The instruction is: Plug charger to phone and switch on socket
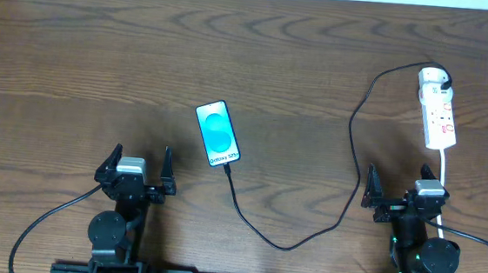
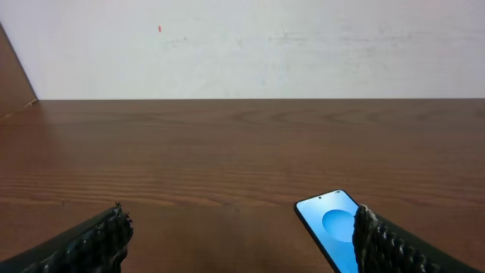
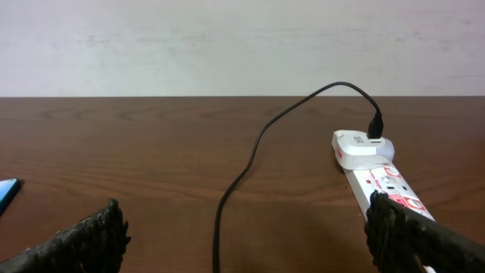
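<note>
L gripper (image 1: 140, 165) and R gripper (image 1: 399, 189) sit at bottom of overhead frame, both spread wide, holding nothing; phone (image 1: 218, 134) lies screen-up at centre, socket (image 1: 440, 117) at upper right w/ adapter of charger (image 1: 281, 243) on its top end, cable looping down to phone's lower edge (tip seating can't be told). Risk: R arm reaching for socket switch could snag cable or white cord (image 1: 444, 161) beside it, pulling tip off phone or sliding socket. Table (image 1: 76, 53) bare left & top; socket close to right edge, little margin there.
</note>
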